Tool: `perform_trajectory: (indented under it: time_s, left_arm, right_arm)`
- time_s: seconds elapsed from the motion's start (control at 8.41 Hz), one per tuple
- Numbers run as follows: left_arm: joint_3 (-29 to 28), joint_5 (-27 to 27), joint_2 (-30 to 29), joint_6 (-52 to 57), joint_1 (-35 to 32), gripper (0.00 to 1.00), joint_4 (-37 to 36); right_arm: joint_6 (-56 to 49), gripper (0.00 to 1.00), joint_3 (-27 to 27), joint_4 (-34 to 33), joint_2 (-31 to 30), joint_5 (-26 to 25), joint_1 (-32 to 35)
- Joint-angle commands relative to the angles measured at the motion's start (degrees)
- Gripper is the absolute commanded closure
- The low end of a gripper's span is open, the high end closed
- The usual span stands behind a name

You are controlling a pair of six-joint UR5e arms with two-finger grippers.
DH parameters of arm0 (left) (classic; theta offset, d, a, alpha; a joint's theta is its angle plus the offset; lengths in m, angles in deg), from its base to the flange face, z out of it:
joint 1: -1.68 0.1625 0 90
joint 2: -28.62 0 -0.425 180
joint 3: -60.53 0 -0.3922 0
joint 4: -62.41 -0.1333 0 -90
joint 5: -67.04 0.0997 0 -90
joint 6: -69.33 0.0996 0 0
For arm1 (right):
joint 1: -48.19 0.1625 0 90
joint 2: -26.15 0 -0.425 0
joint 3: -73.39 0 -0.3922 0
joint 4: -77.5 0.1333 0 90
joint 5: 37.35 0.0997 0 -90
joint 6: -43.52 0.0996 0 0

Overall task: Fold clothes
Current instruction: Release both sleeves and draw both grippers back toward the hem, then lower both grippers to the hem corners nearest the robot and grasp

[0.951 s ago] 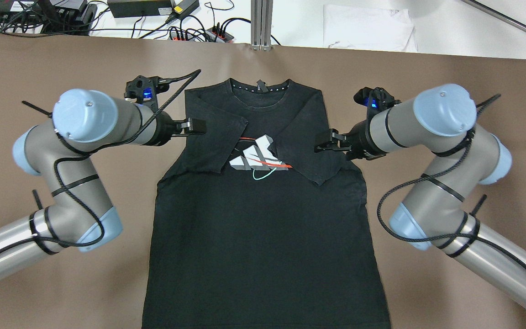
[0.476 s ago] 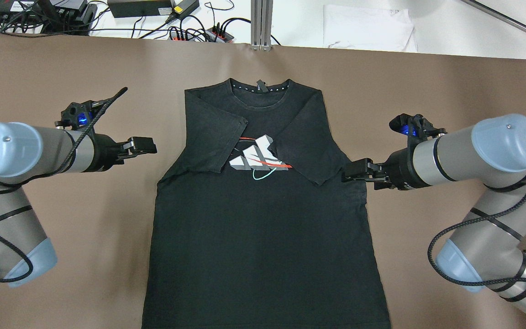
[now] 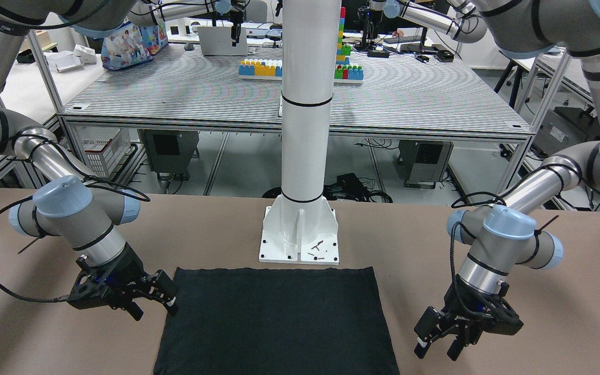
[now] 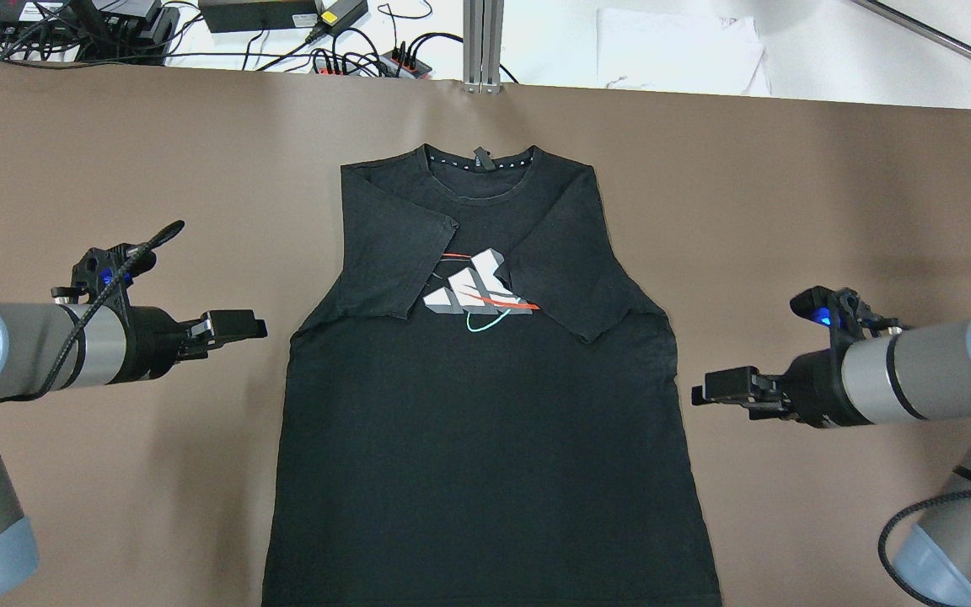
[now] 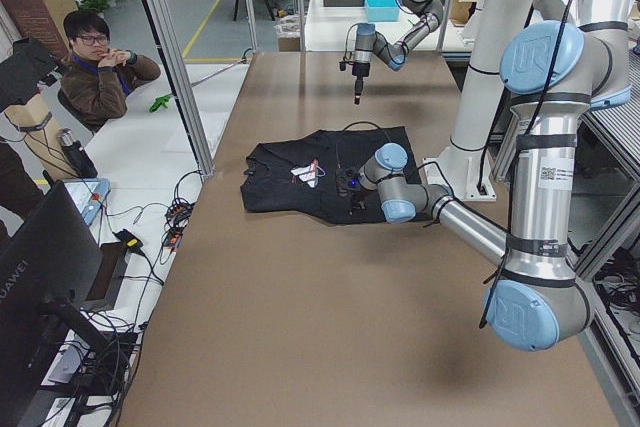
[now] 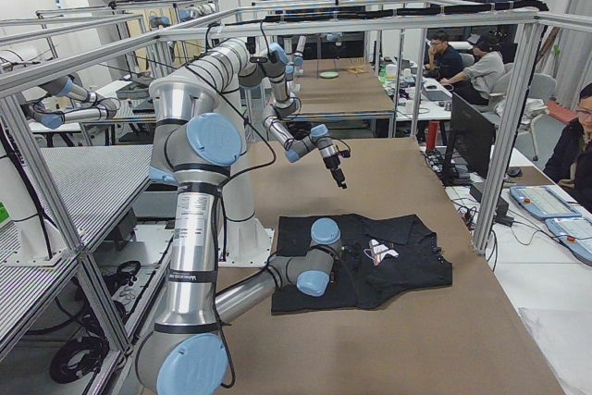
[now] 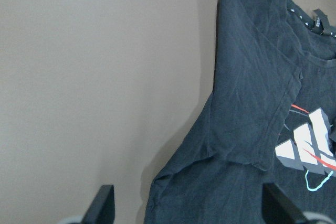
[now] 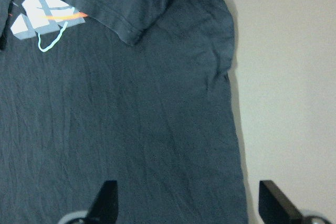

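A black T-shirt (image 4: 485, 421) with a white, red and teal logo (image 4: 473, 291) lies flat on the brown table, collar at the far side. Both sleeves are folded inward over the chest. My left gripper (image 4: 241, 324) is open and empty, just off the shirt's left edge near the armpit. My right gripper (image 4: 709, 388) is open and empty, just off the shirt's right edge. In the left wrist view the shirt (image 7: 252, 103) lies ahead of the spread fingers (image 7: 105, 200). In the right wrist view the shirt body (image 8: 131, 119) lies between and ahead of the fingers (image 8: 270, 195).
The robot's white pedestal (image 3: 300, 234) stands at the shirt's hem end. Cables and power strips (image 4: 351, 51) and a white cloth (image 4: 679, 51) lie past the table's far edge. An operator (image 5: 100, 77) sits beside the table's far side.
Both grippers have drawn back from the folded sleeves, outward and toward the robot, and now sit off the shirt's sides. The shirt has not moved.
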State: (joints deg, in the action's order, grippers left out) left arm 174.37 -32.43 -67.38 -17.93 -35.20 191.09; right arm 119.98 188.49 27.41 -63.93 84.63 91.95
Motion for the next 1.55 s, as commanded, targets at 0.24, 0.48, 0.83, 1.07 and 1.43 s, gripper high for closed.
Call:
perform_trajectory:
  time_s: [0.24,0.48,0.83,1.07,1.43]
  left_arm:
    - [9.7,2.5,10.4,-1.4,7.1,0.01,0.3]
    - [9.7,2.8,10.4,-1.5,7.9,0.01,0.3]
    - [9.8,2.9,10.3,-1.4,7.9,0.01,0.3]
    - [9.7,3.6,10.4,-1.2,7.9,0.01,0.3]
    - [9.7,3.7,10.4,-1.0,7.9,0.01,0.3]
  right_arm:
    - [0.4,0.06,-1.0,12.3,-11.7,-0.7,-8.6]
    - [0.4,0.06,-1.8,12.6,-11.9,-4.3,-13.9]
    - [6.3,0.06,-2.7,16.3,-11.9,-9.5,-23.2]
    - [6.9,0.06,-3.0,16.4,-11.9,-12.3,-27.0]
    - [6.9,0.06,-4.3,16.6,-11.8,-12.4,-27.6]
